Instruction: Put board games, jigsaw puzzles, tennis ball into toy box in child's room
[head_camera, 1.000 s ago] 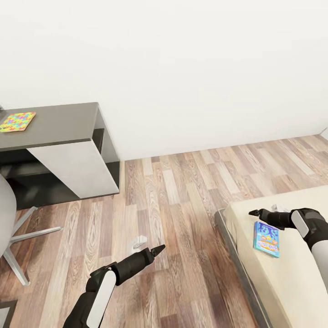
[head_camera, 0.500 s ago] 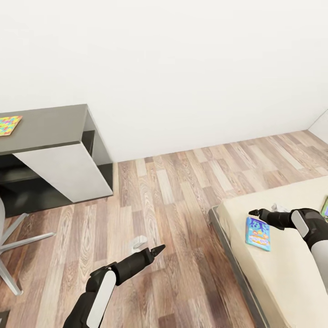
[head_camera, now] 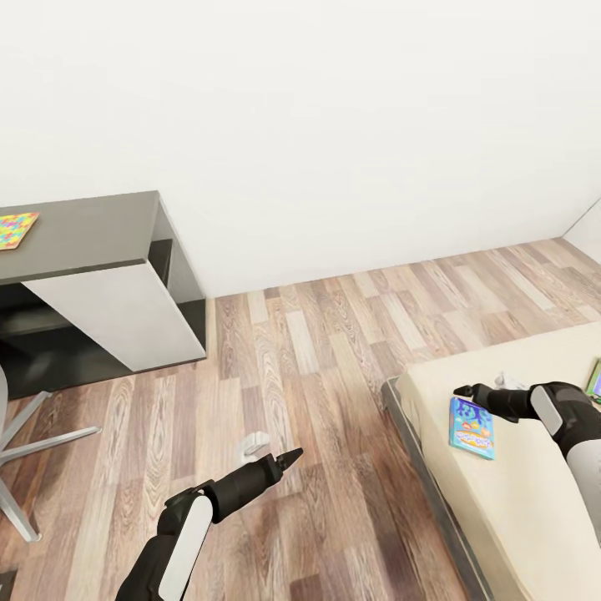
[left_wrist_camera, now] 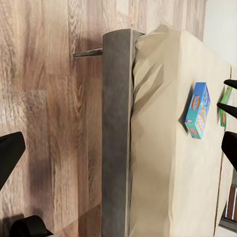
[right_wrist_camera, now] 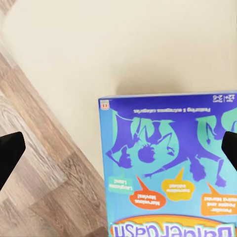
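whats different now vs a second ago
The head camera swung right: the table and its jigsaw puzzle slid toward the picture's left edge, more of the bed came into view, and a second board game now shows at the right edge. The right gripper stayed hovering above the blue board game, open. The left gripper stayed over the floor. Nothing was grasped or released.

Plain white wall (head_camera: 334, 125) fills the upper frame, meeting wood-plank floor (head_camera: 317, 367) across the middle. At the left stands a dark desk (head_camera: 92, 229) with a white side panel, and a chair's grey legs (head_camera: 33, 442) splay at the left edge.
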Tool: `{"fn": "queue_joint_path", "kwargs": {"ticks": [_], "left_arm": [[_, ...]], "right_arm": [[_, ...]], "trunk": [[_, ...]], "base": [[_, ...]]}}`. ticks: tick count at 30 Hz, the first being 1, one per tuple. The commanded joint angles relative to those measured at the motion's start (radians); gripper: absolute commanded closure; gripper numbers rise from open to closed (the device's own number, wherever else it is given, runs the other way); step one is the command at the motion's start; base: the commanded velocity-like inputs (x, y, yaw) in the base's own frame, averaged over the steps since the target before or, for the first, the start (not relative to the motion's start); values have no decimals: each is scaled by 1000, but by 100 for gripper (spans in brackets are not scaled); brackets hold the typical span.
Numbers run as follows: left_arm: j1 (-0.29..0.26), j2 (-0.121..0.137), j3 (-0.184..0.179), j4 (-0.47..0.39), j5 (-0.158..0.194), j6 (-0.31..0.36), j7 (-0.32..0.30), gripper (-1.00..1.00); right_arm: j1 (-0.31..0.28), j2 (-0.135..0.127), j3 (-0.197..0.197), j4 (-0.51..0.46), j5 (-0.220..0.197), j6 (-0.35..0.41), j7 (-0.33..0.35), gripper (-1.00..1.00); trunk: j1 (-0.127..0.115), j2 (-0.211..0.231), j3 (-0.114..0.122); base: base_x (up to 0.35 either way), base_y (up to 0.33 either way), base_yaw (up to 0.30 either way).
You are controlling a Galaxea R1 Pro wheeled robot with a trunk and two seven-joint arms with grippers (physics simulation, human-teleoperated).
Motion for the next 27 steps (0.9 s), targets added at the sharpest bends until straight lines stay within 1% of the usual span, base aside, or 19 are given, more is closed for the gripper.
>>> {"fn": "queue_joint_path", "kwargs": {"ticks": [1,16,19,20,22,23,25,26,27], "left_arm": [[0,0,1,-1,4,7,0,-100],[0,0,1,-1,4,7,0,-100],[0,0,1,-1,4,7,0,-100],[0,0,1,-1,4,7,0,-100],[0,0,1,-1,4,7,1,-100],[0,0,1,-1,4,7,1,-100],[0,1,1,-1,4,7,1,-100],[0,1,1,-1,4,7,1,-100],[0,1,1,-1,4,7,2,-100]], "right_arm": [[-1,0,-5,-1,4,5,4,-100],[-3,7,-1,10,8,7,1,-100],[-4,19,-1,23,8,7,-10,-100],[-4,19,-1,23,8,7,-10,-100],[-5,28,-2,33,7,7,-36,-100],[-5,28,-2,33,7,7,-36,-100],[-7,34,-4,41,4,7,-74,-100],[-7,34,-4,41,4,7,-74,-100],[-7,36,-5,44,3,7,-91,-100]], "trunk": [[0,0,-1],[0,0,-1],[0,0,-1],[0,0,-1],[0,0,-1],[0,0,-1],[0,0,-1],[0,0,-1],[0,0,-1]], "base": [[0,0,-6],[0,0,-2],[0,0,0],[0,0,0],[0,0,0],[0,0,0],[0,0,0],[0,0,0],[0,0,0]]}}
